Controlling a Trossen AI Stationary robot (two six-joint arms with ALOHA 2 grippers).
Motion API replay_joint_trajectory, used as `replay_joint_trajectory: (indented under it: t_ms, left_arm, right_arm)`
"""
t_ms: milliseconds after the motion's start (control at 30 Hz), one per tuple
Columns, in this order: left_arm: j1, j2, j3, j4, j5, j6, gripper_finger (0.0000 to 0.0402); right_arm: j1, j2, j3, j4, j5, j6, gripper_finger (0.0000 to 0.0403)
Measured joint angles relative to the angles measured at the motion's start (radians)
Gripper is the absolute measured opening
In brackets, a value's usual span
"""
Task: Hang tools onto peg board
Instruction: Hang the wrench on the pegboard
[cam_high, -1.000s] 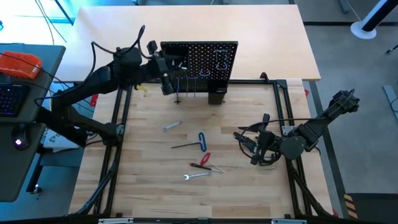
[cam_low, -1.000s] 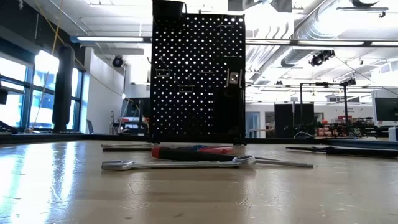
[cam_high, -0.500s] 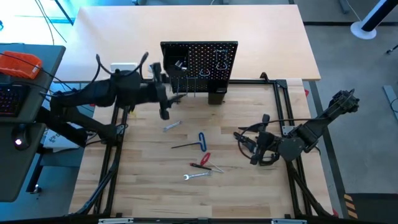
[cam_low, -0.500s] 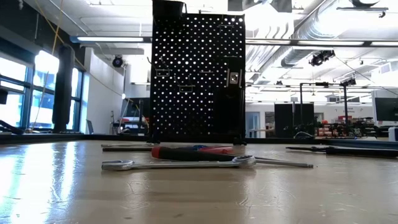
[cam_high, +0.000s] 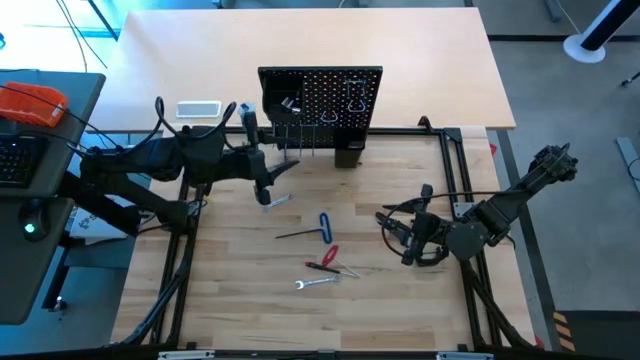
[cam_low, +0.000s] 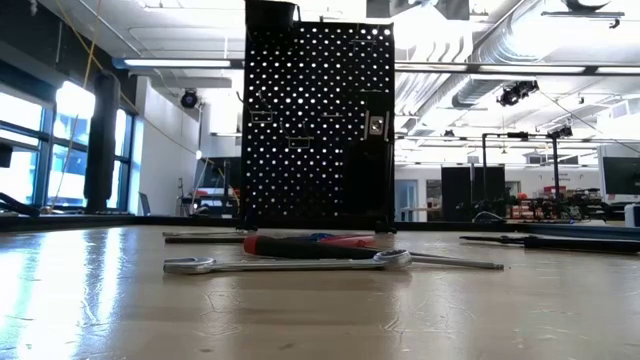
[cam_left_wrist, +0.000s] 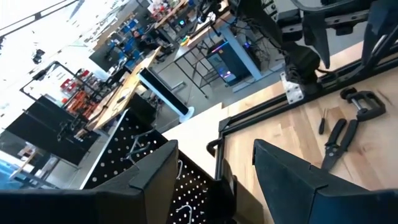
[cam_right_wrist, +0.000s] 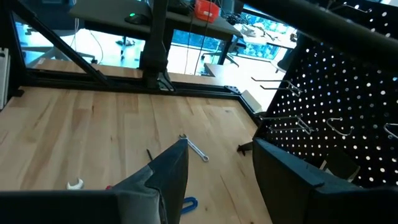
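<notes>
The peg board (cam_high: 320, 105) stands upright at the table's far middle, with empty wire hooks on its face. On the wood lie a silver wrench (cam_high: 277, 201), a blue-handled T hex key (cam_high: 322, 228), a red-handled screwdriver (cam_high: 327, 258) and a second silver wrench (cam_high: 316, 283). The black pliers (cam_left_wrist: 336, 140) and the C-clamp (cam_left_wrist: 360, 102) lie by the right arm. My left gripper (cam_high: 265, 185) hangs open, near-left of the board and above the first wrench. My right gripper (cam_high: 405, 240) stands open at the right, holding nothing.
A black metal frame (cam_high: 455, 170) borders the wooden work area. A desk with a keyboard and an orange object (cam_high: 30, 105) stands beyond the table's left edge. A white block (cam_high: 198, 108) lies on the light board behind the left arm.
My left gripper has swung from the peg board's left side toward the table's near edge, away from the board, and now hangs over the first wrench. Its fingers stay open. The tools on the table have not moved.
</notes>
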Motion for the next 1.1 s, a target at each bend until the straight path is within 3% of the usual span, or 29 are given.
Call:
replay_joint_trajectory:
  t_ms: [933, 1100]
  left_arm:
    - [-0.071, 0.001, -0.001, 0.0, -0.022, -0.031, 0.0202]
    - [-0.088, 0.001, -0.001, -0.007, 0.015, -0.066, 0.0202]
  right_arm:
    - [0.0, 0.0, 0.0, 0.0, -0.008, 0.018, 0.0174]
    - [0.0, 0.002, 0.0, 0.0, -0.008, 0.018, 0.0174]
